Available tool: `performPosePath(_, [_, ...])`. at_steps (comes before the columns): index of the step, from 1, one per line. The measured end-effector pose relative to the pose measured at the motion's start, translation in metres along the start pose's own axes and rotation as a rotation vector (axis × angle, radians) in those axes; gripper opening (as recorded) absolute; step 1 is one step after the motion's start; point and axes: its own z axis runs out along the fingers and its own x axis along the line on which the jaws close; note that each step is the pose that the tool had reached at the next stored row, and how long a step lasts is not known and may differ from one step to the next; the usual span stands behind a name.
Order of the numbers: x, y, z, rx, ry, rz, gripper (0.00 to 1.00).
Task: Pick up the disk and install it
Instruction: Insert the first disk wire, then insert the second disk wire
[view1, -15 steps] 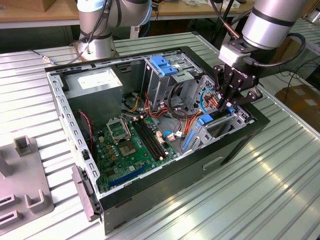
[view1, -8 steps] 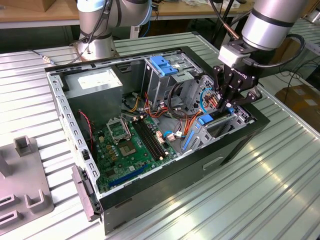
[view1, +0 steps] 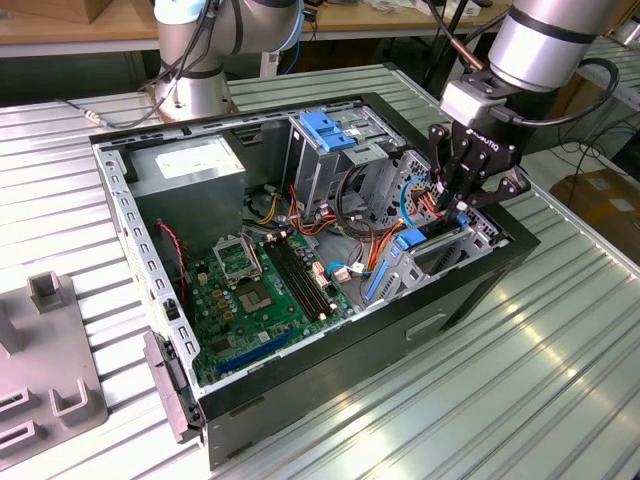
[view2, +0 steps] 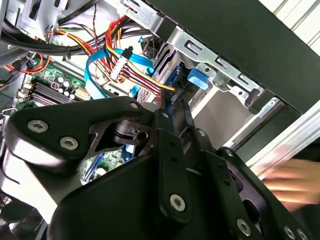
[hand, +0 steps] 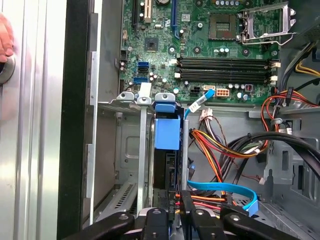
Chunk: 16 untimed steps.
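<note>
**Disk in the bay slot, my fingers at its near end**

I'm down inside the case (view1: 400, 330), and my gripper (view1: 463, 200) hangs over the drive bay (hand: 127, 145) at the corner farthest from the power supply (view1: 190, 170). The pick-up looks done. The disk (hand: 166, 135) stands on edge in the bay's slot, and its blue rail runs straight away from my fingertips toward the motherboard (hand: 200, 30).

In the first wrist view my fingers (hand: 189, 202) are drawn in close, one on each side of the disk's dark near end, so I read this as closing on the disk rather than standing spread. The second wrist view backs that up: the fingertips are still slightly apart around a thin blue edge just short of the bay's blue tab (view2: 197, 77).

How far along? I judge it late in the install. Most of the disk's length lies between the bay walls. I can't tell whether it is fully seated or latched, because my own knuckles cover the near end.

Beside my fingers, on the motherboard side, the orange and blue cables (hand: 225, 145) crowd close to the slot. A person's hand (hand: 5, 35) rests on the table outside the case, well apart from me.
</note>
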Motion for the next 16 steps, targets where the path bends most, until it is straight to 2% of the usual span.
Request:
performPosePath(1, [0.0, 0.0, 0.0, 0.0, -0.0001, 0.0, 0.23])
performPosePath(3, [0.0, 0.0, -0.0001, 0.0, -0.0001, 0.0, 0.1])
performPosePath(16, [0.0001, 0.0, -0.0016, 0.0, -0.0001, 0.0, 0.1])
